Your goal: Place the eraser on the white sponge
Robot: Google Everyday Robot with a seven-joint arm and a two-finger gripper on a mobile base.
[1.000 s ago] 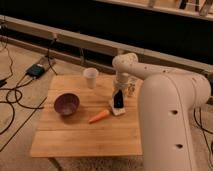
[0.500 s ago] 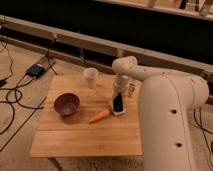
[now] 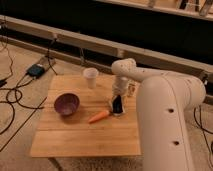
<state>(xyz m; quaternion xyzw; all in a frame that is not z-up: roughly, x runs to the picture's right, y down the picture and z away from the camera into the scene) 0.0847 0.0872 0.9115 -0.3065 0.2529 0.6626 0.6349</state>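
The black eraser lies right of the table's middle. It rests on the white sponge, an off-white block lying on the wooden table. My gripper hangs straight down from the white arm, directly over the eraser, and is opening. Most of the sponge is hidden behind the eraser.
An orange carrot lies just left of the sponge. A purple bowl sits at the table's left, and a white paper cup stands at the back. A small object stands behind the gripper. Cables and a box lie on the floor to the left.
The gripper and the eraser have come down slightly onto the sponge. Nothing else has moved.
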